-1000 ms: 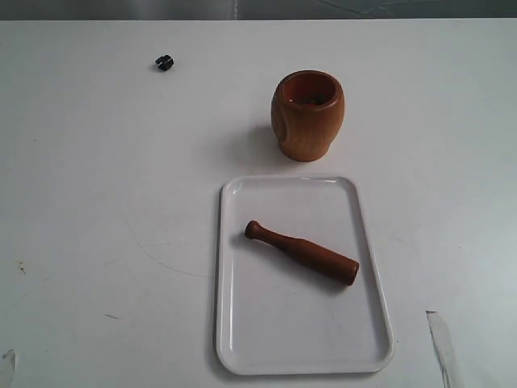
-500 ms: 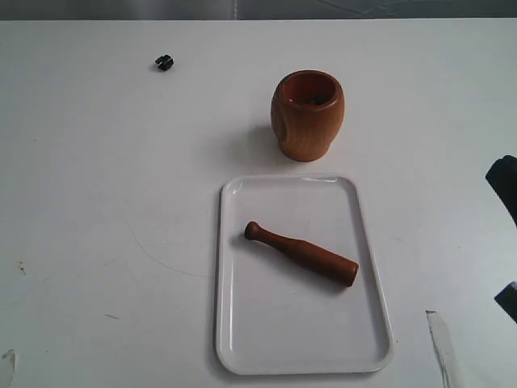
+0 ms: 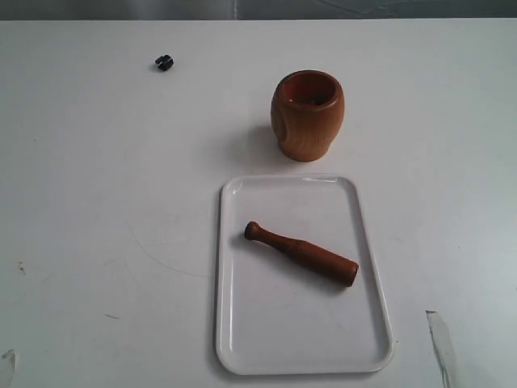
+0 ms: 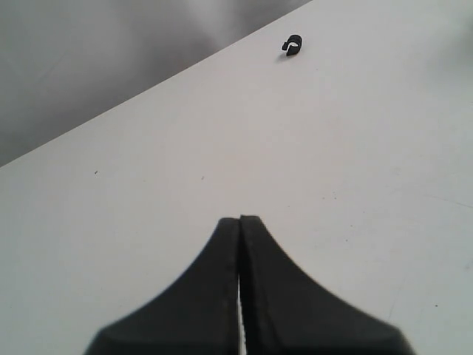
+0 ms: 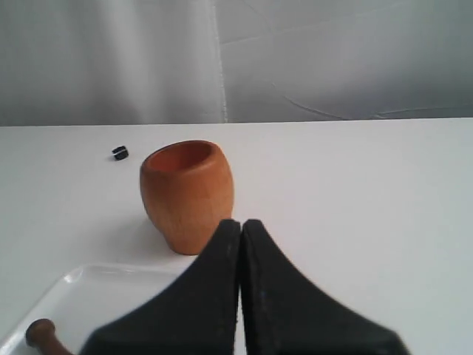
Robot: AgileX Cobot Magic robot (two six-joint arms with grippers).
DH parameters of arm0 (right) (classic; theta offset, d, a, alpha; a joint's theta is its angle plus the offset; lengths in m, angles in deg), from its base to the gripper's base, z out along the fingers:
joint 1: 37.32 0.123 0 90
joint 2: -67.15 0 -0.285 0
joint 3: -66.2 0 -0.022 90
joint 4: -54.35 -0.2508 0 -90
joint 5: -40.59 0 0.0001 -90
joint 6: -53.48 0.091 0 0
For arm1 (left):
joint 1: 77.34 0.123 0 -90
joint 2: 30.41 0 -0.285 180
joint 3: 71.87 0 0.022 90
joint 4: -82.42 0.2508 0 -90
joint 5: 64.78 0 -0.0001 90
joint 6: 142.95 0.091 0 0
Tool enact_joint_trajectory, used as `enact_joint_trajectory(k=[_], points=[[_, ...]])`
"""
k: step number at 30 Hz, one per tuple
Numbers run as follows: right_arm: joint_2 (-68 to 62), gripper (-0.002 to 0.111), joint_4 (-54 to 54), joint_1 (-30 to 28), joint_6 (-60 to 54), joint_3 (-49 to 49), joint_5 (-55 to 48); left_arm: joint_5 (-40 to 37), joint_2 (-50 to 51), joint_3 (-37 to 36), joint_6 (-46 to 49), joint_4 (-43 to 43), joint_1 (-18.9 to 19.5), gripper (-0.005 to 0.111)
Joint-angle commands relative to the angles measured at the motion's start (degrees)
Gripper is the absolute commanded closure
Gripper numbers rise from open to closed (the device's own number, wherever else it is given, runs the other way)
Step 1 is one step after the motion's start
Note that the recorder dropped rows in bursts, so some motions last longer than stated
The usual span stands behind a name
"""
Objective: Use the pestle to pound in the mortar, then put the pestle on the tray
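Note:
The orange-brown mortar (image 3: 308, 115) stands upright on the white table beyond the tray; the right wrist view shows the mortar (image 5: 187, 194) too. The dark pestle (image 3: 302, 253) lies flat and slantwise on the white tray (image 3: 242, 339), knobbed end to the left. In the right wrist view only the pestle's knob (image 5: 41, 333) peeks in on the tray (image 5: 89, 296). No arm appears in the exterior view. My right gripper (image 5: 241, 222) is shut and empty, back from the mortar. Over bare table, my left gripper (image 4: 240, 218) is shut with nothing in it.
A small black clip (image 3: 164, 62) lies on the table at the far left, also visible as the clip (image 4: 293, 46) and the clip (image 5: 120, 153). A strip of clear tape (image 3: 443, 343) sits near the front right edge.
Half a second ago a dark arm part showed at the right edge of the exterior view; it has gone out of view. The pestle, mortar and tray have not moved.

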Motion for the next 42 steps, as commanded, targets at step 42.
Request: enact_joint_trajectory(k=[42], points=[[11.1, 0.108, -0.5, -21.9, -6.4, -0.2, -17.6, 0.2, -0.1, 0.0, -0.5, -0.4, -0.4, 0.107]])
